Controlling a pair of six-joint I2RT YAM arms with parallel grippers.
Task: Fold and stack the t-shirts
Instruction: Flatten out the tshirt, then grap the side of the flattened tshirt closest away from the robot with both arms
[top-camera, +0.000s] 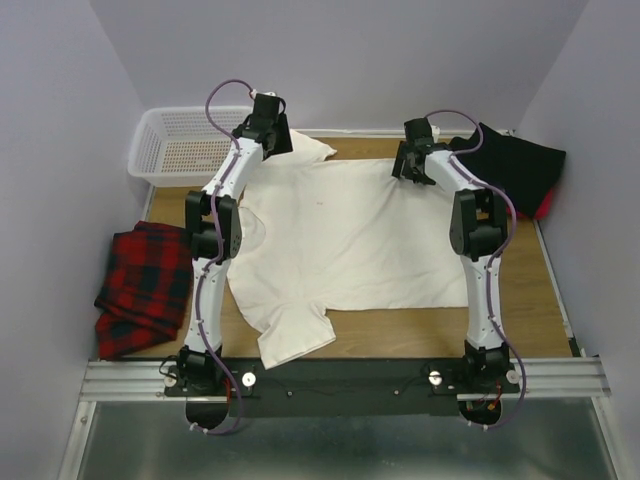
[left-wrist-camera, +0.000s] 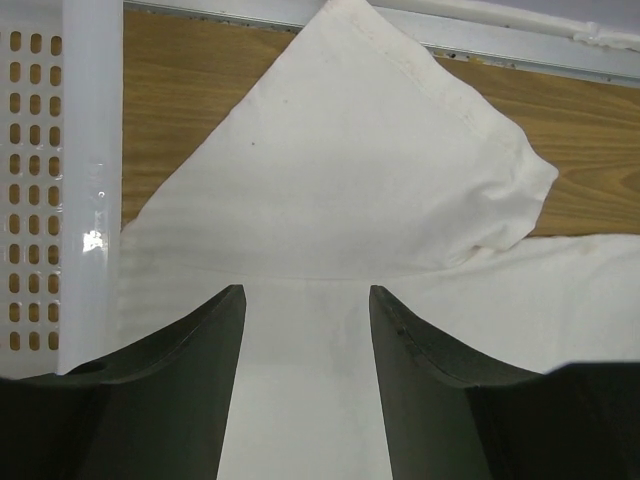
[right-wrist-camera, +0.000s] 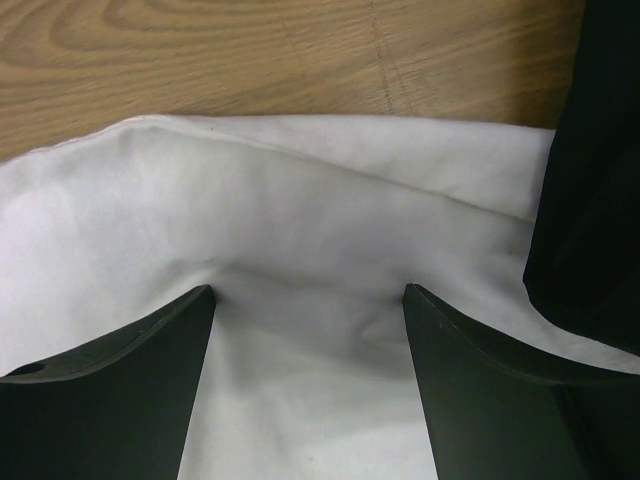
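Around the work area: a white plastic basket (top-camera: 150, 140) sits in the table's (top-camera: 400, 325) far left corner, and a folded red-and-black plaid cloth (top-camera: 145, 290) lies at the left edge. Neither one touches the spread shirt, though the basket's wall is right beside the far sleeve in the left wrist view.

The cream-white t-shirt (top-camera: 350, 235) is laid out flat across the middle of the table, with its collar toward the left edge, its hem toward the right and both short sleeves splayed out. The black t-shirt (top-camera: 515, 165) is bunched in the far right corner, just beside the white one's hem corner. Only a sliver of the red t-shirt (top-camera: 545, 207) pokes out from under it.

The left gripper (left-wrist-camera: 305, 295) is over the far sleeve with its fingers apart and cloth lying loose below them, nothing pinched. The right gripper (right-wrist-camera: 310, 290) is at the far hem corner, spread wider, also not clamping anything.

Count: one white, one black and one red shirt, one plaid cloth, one basket.
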